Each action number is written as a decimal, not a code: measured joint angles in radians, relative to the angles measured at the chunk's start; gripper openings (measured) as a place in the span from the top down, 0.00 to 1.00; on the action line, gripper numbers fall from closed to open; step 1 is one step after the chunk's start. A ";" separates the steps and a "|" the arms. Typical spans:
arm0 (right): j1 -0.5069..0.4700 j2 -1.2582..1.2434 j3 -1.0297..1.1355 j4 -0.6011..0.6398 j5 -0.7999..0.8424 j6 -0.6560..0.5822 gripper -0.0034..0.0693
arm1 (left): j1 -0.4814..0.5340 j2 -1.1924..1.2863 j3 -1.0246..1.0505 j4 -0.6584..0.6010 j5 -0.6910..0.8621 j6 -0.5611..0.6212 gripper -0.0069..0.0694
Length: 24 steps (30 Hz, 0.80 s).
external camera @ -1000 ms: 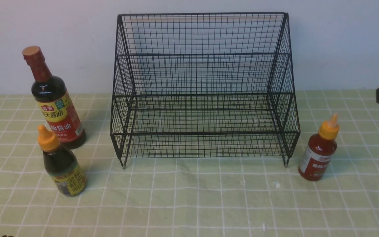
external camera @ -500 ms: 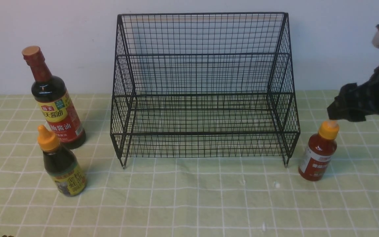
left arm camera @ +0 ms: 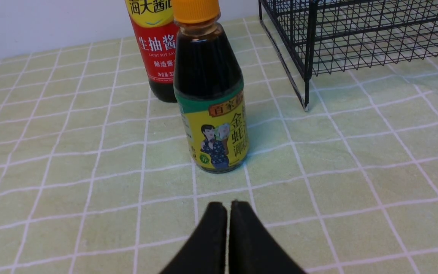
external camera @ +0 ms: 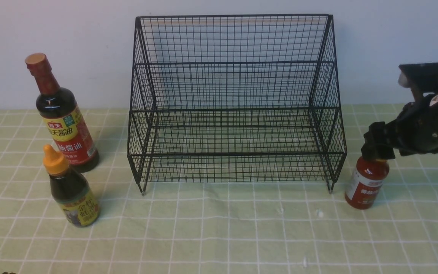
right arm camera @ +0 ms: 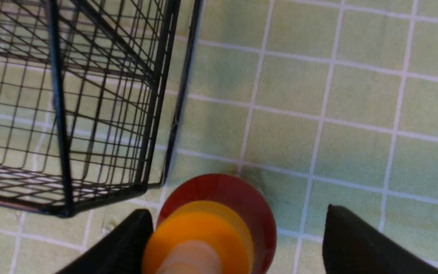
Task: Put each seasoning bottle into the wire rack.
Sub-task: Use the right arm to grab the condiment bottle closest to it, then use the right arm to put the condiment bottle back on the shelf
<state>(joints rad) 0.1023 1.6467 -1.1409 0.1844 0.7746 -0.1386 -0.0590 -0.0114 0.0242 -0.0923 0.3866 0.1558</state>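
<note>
The black wire rack (external camera: 234,102) stands at the middle back with both tiers bare. To its left are the tall soy-sauce bottle (external camera: 62,118) and, in front of it, the small dark bottle (external camera: 72,194). The small red bottle (external camera: 367,182) stands upright by the rack's right front leg. My right gripper (external camera: 378,146) hangs open over that bottle, hiding its cap. In the right wrist view the gripper (right arm camera: 237,213) straddles the orange cap (right arm camera: 200,236), with one finger close beside it. My left gripper (left arm camera: 228,205) is shut on nothing, low over the cloth, short of the small dark bottle (left arm camera: 211,95).
A green checked cloth (external camera: 219,236) covers the table, with a white wall behind. The rack's right side mesh (right arm camera: 63,114) and front corner sit a short way from the red bottle. The rack's left front leg (left arm camera: 305,102) is to the right of the small dark bottle.
My right arm has come in from the right edge and dropped down and left until it covers the red bottle's cap. Its jaws have opened. The bottles and rack have not moved.
</note>
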 joint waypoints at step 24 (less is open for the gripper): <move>0.006 -0.293 -0.287 0.125 0.228 -0.082 0.54 | 0.000 0.000 0.000 0.000 0.000 0.000 0.92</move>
<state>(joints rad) 0.1082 1.3536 -1.4283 0.3093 1.0028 -0.2206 -0.0590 -0.0114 0.0242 -0.0923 0.3866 0.1558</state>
